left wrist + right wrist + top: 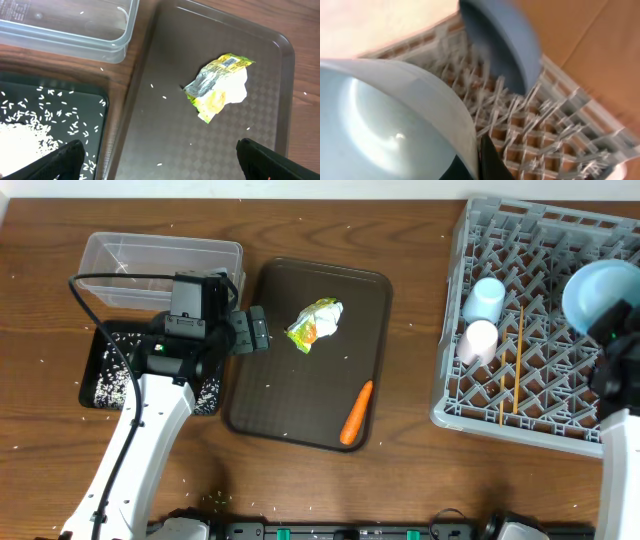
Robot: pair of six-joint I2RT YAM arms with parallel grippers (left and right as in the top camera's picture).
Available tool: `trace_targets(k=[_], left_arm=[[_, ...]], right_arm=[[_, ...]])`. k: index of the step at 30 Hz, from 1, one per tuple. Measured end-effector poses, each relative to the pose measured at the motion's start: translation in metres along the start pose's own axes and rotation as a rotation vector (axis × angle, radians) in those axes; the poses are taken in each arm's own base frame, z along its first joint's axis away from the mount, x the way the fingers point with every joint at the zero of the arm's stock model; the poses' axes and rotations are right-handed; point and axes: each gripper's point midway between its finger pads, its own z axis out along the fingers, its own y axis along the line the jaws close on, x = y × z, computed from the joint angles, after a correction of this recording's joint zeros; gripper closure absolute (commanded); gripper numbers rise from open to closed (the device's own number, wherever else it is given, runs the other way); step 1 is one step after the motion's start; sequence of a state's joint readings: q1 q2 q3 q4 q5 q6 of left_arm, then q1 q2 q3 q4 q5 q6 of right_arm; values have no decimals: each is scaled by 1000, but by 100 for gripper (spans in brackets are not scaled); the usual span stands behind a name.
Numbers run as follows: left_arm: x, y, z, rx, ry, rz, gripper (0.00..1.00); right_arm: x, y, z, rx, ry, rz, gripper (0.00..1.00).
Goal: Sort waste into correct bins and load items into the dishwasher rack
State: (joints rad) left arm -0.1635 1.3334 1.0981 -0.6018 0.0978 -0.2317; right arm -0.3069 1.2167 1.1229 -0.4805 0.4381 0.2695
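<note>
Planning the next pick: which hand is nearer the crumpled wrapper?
Left. The left hand is open just left of the wrapper; the right hand holds a bowl over the rack.

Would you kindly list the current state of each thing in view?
left claw: open, empty
right claw: shut on bowl
bowl: held over rack
plate: upright in rack
pink cup: in rack
blue cup: in rack
chopsticks: lying in rack
wrapper: crumpled, on brown tray
carrot: lying on brown tray
clear tub: open, no waste
black tray: strewn with white grains
</note>
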Motion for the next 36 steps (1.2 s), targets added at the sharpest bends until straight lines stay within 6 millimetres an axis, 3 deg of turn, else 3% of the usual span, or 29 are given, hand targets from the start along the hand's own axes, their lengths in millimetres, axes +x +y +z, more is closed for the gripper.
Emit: trace_targets(k=[7, 14, 18, 30, 36], left_arm=[[0, 0, 0, 0, 0, 0, 2], [0, 0, 0, 0, 0, 0, 2], [0, 0, 0, 0, 0, 0, 2], [0, 0, 0, 0, 0, 0, 2], [0, 0, 0, 0, 0, 0, 2]], right_arm=[[-24, 11, 30, 214, -159, -91, 99], [-10, 9, 82, 433, -167, -285, 99], [3, 6, 102, 537, -143, -397, 99], [27, 3, 125, 667, -70, -599, 99], [36, 24, 124, 641, -68, -655, 99]])
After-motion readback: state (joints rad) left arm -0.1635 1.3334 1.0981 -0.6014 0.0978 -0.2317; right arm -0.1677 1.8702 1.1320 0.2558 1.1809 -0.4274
